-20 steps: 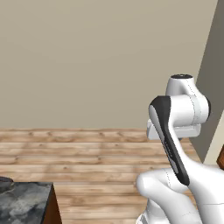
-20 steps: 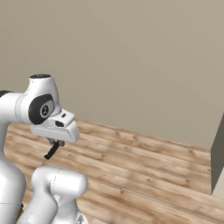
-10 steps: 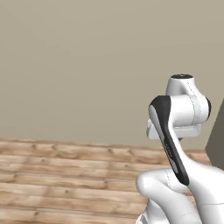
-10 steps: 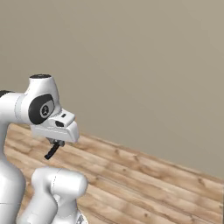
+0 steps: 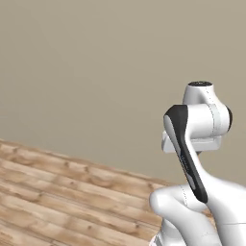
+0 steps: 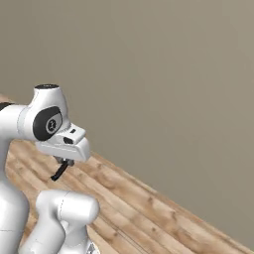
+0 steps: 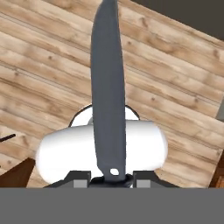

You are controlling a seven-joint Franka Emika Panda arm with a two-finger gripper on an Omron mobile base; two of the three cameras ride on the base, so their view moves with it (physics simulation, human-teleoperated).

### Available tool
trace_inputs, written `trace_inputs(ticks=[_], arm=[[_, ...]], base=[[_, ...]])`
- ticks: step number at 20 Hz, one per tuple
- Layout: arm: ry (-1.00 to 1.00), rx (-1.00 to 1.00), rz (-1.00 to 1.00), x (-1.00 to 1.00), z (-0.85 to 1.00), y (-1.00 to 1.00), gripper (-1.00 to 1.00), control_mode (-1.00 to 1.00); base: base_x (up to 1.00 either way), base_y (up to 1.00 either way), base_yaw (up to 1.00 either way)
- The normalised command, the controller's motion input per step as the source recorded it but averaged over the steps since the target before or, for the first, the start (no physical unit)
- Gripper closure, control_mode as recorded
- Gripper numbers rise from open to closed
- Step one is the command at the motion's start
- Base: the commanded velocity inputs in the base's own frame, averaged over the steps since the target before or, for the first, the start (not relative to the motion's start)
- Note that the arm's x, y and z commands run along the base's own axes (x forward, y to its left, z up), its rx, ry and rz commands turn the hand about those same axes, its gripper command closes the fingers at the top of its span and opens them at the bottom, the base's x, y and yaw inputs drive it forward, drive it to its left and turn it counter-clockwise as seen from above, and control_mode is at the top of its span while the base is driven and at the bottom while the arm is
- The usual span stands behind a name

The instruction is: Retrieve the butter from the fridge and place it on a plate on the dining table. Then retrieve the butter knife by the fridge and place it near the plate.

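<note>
In the hand view a long dark grey butter knife [image 7: 108, 87] rises from between my gripper's [image 7: 112, 178] fingertips, its blade lying over the wooden floor below. The gripper is shut on the knife's handle end, where a small hole shows. In the right base view the arm is folded up close to the base, with the hand [image 6: 63, 144] pointing down and a dark piece hanging under it. The butter, the fridge, the plate and the dining table are out of view.
A light plank floor [image 5: 57, 192] runs up to a plain beige wall [image 5: 96, 72] ahead. In the hand view, reddish-brown wooden corners [image 7: 17, 175] show at the bottom left and bottom right, and a dark band [image 7: 192, 17] at the top right.
The whole picture has shifted: the base is turning. A marbled corner left the left base view and a dark edge left the right base view. The arm's pose and grip are unchanged.
</note>
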Motion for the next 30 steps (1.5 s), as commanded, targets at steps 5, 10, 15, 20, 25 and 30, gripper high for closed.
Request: trace_inputs(ticks=[5,10,15,20,25,30], arm=[[0.00,0.00,0.00,0.00,0.00,0.00,1.00,1.00],[0.00,0.00,0.00,0.00,0.00,0.00,1.00,1.00],[0.00,0.00,0.00,0.00,0.00,0.00,1.00,1.00],[0.00,0.00,0.00,0.00,0.00,0.00,1.00,1.00],[0.00,0.00,0.00,0.00,0.00,0.00,1.00,1.00],[0.00,0.00,0.00,0.00,0.00,0.00,1.00,1.00]], base=[[0.91,0.00,0.56],[0.90,0.00,0.58],[0.85,0.00,0.60],[0.79,-0.02,0.62],[0.69,-0.05,0.64],[0.59,-0.06,0.67]])
